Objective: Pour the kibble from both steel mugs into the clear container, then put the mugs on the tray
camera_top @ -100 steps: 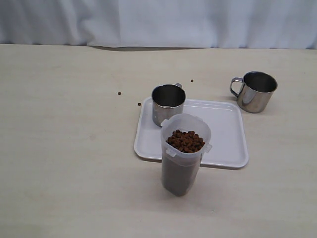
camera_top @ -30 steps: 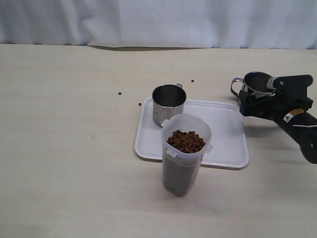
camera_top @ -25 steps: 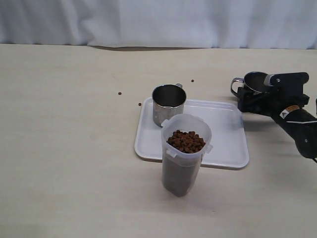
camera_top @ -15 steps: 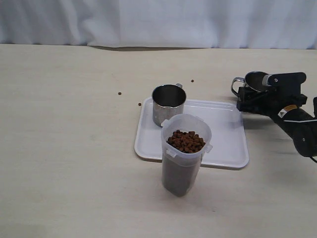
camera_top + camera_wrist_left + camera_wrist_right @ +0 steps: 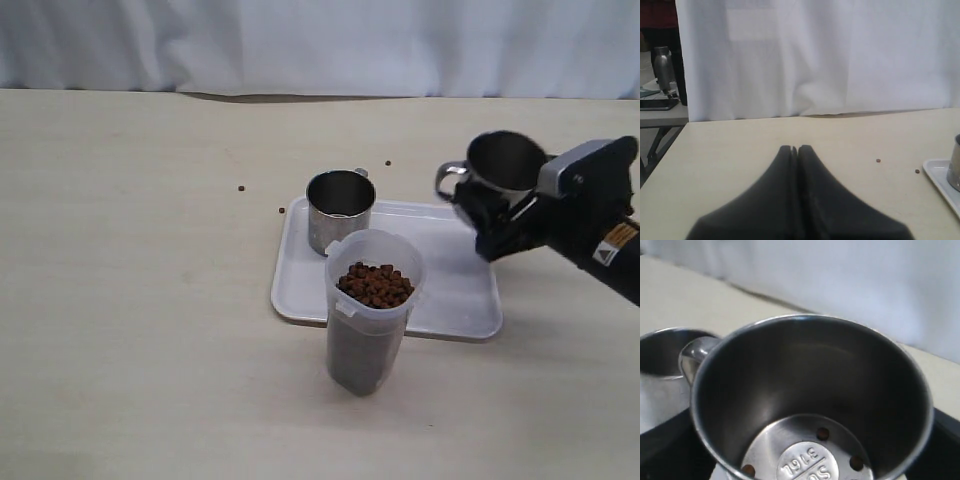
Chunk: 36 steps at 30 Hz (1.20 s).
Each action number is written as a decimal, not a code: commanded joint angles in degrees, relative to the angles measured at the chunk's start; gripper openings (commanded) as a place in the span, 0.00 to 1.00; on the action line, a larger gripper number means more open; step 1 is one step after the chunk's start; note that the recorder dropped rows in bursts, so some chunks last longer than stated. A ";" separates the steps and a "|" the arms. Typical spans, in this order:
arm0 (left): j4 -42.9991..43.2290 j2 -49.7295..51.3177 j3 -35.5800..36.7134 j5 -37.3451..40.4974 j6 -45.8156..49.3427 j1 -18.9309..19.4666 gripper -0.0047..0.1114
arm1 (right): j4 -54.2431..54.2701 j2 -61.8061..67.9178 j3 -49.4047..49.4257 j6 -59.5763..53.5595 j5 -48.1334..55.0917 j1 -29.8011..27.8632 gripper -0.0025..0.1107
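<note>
Hand point(image 5: 497, 218) on my right arm grips the upright mug point(image 5: 505, 160); tray point(image 5: 452, 272) lies just beside, inward from table's right edge.

My bench point(image 5: 130, 300) is pale beige, backed by a white curtain point(image 5: 320, 45). Beyond its edge I see a side table point(image 5: 662, 116) carrying a metal flask point(image 5: 661, 66).

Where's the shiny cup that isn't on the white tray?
In the exterior view that steel mug is on the right, gripped by the right gripper at the far right corner of the tray, right of the other mug.
</note>
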 commanded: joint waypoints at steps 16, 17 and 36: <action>-0.14 -0.20 0.18 -0.28 0.00 0.04 0.04 | -13.83 13.29 -5.16 4.09 -1.97 -0.07 0.26; -0.14 -0.20 0.18 -0.28 0.00 0.04 0.04 | -13.83 13.13 -5.16 4.09 -2.28 -0.07 0.33; -0.14 -0.20 0.18 -0.28 0.00 0.04 0.04 | 15.23 -17.44 16.92 17.60 -1.48 -0.18 0.92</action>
